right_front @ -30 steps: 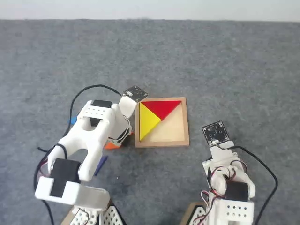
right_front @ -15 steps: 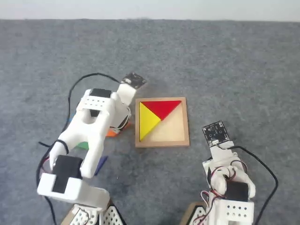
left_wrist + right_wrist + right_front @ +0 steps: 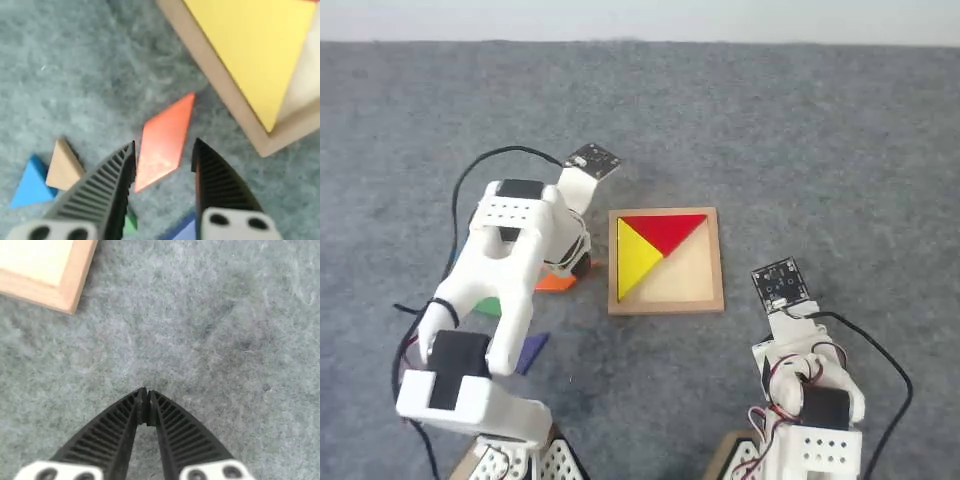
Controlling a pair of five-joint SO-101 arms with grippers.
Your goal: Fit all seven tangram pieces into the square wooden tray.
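The left gripper (image 3: 164, 149), jaws apart, hung directly over the orange parallelogram (image 3: 165, 135) lying just left of the wooden tray (image 3: 220, 75), while the right gripper (image 3: 146, 407) was closed.

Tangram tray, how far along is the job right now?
Done: the red triangle and yellow triangle sit in the tray. In hand: nothing gripped; the left gripper is open over the orange piece. To go: that piece plus the tan triangle, blue triangle, green piece and dark blue piece, all on the carpet.
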